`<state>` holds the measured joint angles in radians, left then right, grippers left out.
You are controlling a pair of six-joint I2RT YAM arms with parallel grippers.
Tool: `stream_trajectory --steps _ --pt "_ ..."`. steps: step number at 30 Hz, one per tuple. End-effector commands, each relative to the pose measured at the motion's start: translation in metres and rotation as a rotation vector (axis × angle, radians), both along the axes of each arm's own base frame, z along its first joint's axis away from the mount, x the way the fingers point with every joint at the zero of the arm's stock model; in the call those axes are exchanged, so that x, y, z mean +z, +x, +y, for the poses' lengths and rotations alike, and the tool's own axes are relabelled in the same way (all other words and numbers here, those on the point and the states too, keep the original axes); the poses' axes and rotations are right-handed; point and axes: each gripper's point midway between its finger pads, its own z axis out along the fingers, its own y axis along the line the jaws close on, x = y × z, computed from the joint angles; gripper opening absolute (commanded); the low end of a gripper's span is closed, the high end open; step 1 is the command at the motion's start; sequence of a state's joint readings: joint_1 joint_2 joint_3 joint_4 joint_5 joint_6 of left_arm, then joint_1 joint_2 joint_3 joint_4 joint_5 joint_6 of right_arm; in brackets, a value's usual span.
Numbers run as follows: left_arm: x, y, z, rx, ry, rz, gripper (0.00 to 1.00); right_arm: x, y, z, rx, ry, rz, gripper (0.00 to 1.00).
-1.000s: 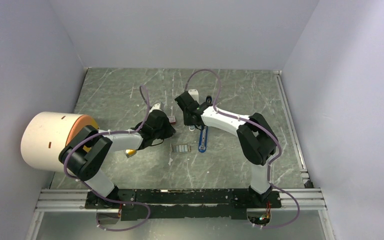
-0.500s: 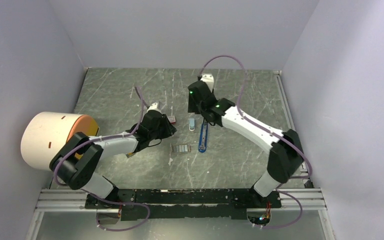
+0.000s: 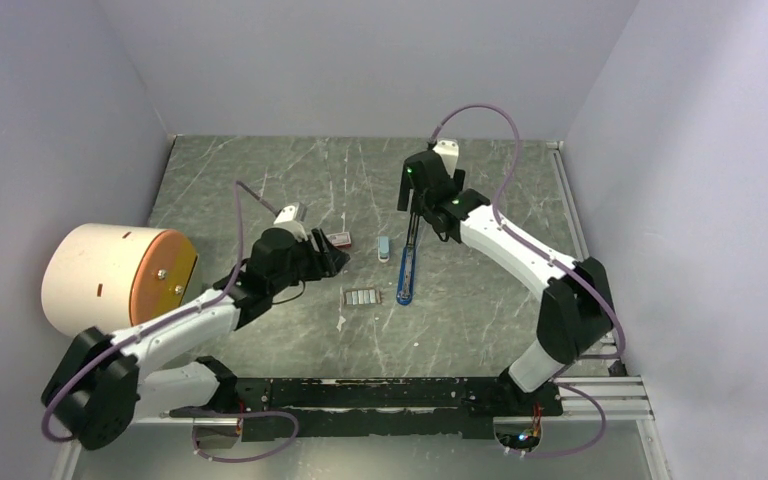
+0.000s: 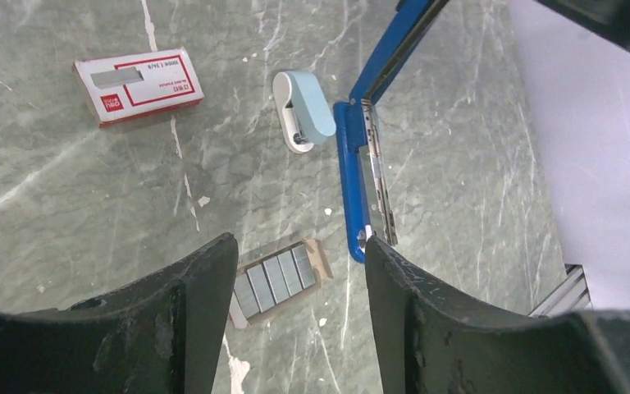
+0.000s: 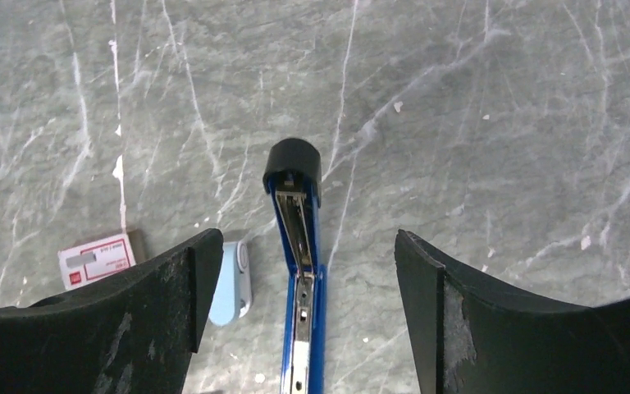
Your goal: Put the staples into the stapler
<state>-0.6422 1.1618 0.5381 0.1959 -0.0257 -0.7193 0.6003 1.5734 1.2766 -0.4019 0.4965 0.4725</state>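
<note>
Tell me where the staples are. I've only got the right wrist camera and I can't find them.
Observer: The staples lie flat on the table, just left of the near end of the stapler, not touching it.
Operator: Is anything holding them?
Observer: No. The left claw hovers open above them, empty.
Operator: Are they loose strips?
Observer: Several strips lie side by side on a small tan card.

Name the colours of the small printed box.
The box is white with red; clearest in the left wrist view.
</note>
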Motion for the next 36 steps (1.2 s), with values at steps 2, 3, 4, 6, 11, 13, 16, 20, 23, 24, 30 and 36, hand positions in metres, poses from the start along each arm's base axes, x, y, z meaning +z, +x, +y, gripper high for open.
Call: stream_trajectory --steps 2,3,4,6,11,13,16,20,23,24,30,36 --pt "0.007 -0.023 0.017 -0.05 0.045 -0.038 0.65 -0.005 0.026 0.002 -0.018 -0.003 0.009 0.77" --pt "0.009 -0.026 0.02 -0.053 0.05 -0.043 0.65 -0.008 0.029 0.004 -0.013 -0.001 0.013 0.75" --pt "0.008 -0.029 0.022 -0.054 0.054 -0.045 0.65 -0.011 0.032 0.006 -0.012 -0.004 0.02 0.73" --pt "0.006 -0.033 0.026 -0.057 0.061 -0.044 0.65 -0.019 0.038 0.007 -0.019 -0.016 0.035 0.7" --pt "-0.002 -0.039 0.023 -0.08 0.042 -0.038 0.65 -0.029 0.049 0.003 -0.05 -0.041 0.043 0.51" --pt "-0.008 -0.042 0.018 -0.103 0.025 -0.019 0.65 -0.027 0.051 0.004 -0.044 -0.037 0.023 0.48" --pt "-0.013 -0.046 0.005 -0.167 -0.002 0.012 0.64 -0.028 0.054 0.003 -0.048 -0.046 0.023 0.48" --pt "-0.021 -0.047 -0.007 -0.206 -0.017 0.058 0.62 -0.039 0.053 0.008 -0.023 -0.055 0.06 0.41" --pt "-0.025 -0.047 -0.015 -0.233 -0.029 0.084 0.62 -0.042 0.051 0.012 0.007 -0.049 0.083 0.28" --pt "-0.026 -0.049 -0.019 -0.246 -0.042 0.094 0.62 -0.04 0.051 0.013 0.011 -0.046 0.084 0.25" --pt "-0.019 -0.065 -0.069 -0.405 -0.111 0.122 0.63 -0.011 0.053 0.01 0.01 -0.04 0.012 0.21" --pt "-0.034 -0.047 -0.099 -0.415 -0.062 0.123 0.54 0.007 0.055 0.01 0.085 -0.059 -0.059 0.21"
